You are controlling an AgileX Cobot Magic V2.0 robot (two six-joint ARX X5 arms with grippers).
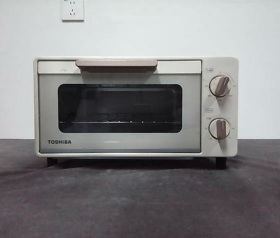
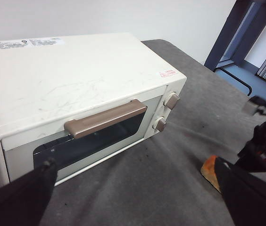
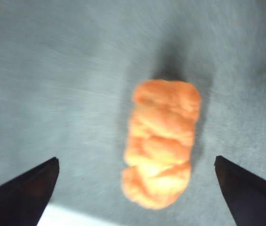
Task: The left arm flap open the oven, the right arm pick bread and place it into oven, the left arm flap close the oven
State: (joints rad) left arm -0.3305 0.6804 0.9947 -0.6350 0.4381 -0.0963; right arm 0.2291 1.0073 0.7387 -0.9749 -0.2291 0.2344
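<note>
The cream-white boxy TOSHIBA toaster oven (image 1: 135,106) stands on the dark grey cloth-covered table (image 1: 140,198) against a white wall (image 1: 140,29), its door with the dark glass window (image 1: 120,108) shut flat against the front; the beige bar handle (image 1: 116,64) runs along the top of the door, and two round beige knobs, the upper knob (image 1: 220,86) and the lower knob (image 1: 220,128), sit one above the other on the panel at the oven's right side; a wire rack shows faintly through the glass, and nothing can be made out on it; two white wall sockets (image 1: 72,10) sit high on the wall.

The left gripper (image 2: 137,188) hangs above and in front of the oven's door, its two black jaws spread wide and holding nothing, apart from the handle; in its view the oven's flat top bears scuffs and a small label near the corner.

The small golden-orange braided loaf of bread (image 3: 160,141) lies on the grey cloth outside the oven, in front of it and off towards the knob side; only an orange end of it peeps out beside a jaw in the left wrist view; the right gripper (image 3: 137,188) hovers directly over the loaf with its jaws spread wide to either side of it, touching nothing; the picture there is blurred; in the front view only a dark tip shows at the right edge, and the bread is out of that frame.
</note>
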